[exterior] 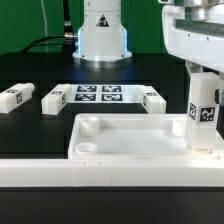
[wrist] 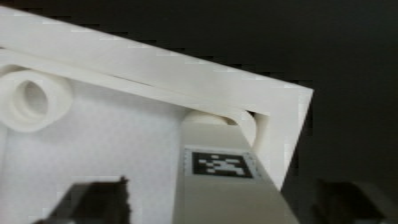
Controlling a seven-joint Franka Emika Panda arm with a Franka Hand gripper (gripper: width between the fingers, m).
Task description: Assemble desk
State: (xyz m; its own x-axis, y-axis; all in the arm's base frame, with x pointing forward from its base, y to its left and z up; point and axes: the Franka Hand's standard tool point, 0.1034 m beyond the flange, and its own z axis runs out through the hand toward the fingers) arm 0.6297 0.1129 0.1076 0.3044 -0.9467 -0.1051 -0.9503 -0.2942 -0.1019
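The white tray-like tabletop [exterior: 128,150] lies open side up behind the long low wall. One white leg [exterior: 203,135] with a square tag stands upright in the tabletop's near corner socket at the exterior view's right. My gripper [exterior: 204,96] reaches down over this leg. In the wrist view the leg [wrist: 237,150] rises from the corner of the tabletop [wrist: 125,150], and my gripper [wrist: 222,198] straddles it. The dark fingers [wrist: 98,200] stand off the leg, with white surface showing between, so the jaws are open. An empty round socket [wrist: 27,100] shows nearby.
Three loose legs lie behind the tabletop: two at the exterior view's left [exterior: 17,98] [exterior: 55,100] and one at the right [exterior: 152,100]. The marker board [exterior: 98,95] lies between them. The long white low wall [exterior: 100,173] runs along the front. The arm's base [exterior: 103,35] stands at the back.
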